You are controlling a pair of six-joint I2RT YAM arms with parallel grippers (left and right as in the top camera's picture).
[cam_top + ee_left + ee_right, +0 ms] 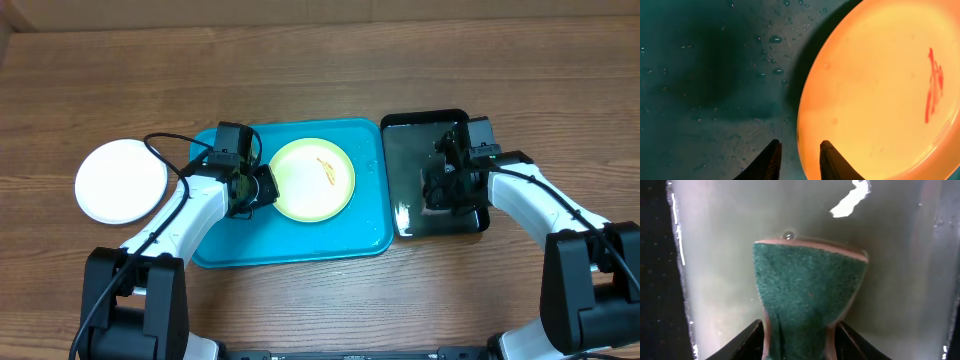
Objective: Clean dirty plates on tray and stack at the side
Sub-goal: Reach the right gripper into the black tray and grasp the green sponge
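The turquoise tray (300,240) holds one pale yellow plate (312,180) with an orange-red smear (326,170) - droplets bead the tray floor beside it. The left gripper (800,161) stands narrowly parted, astride the plate's left rim. A white plate (122,181) lies on the table, well left. Over the black tray (425,117) of cloudy water, the right gripper (800,325) pinches a green sponge (807,295).

Even overhead light; close wrist views soft, plate (875,100) shadowing tray (690,130).
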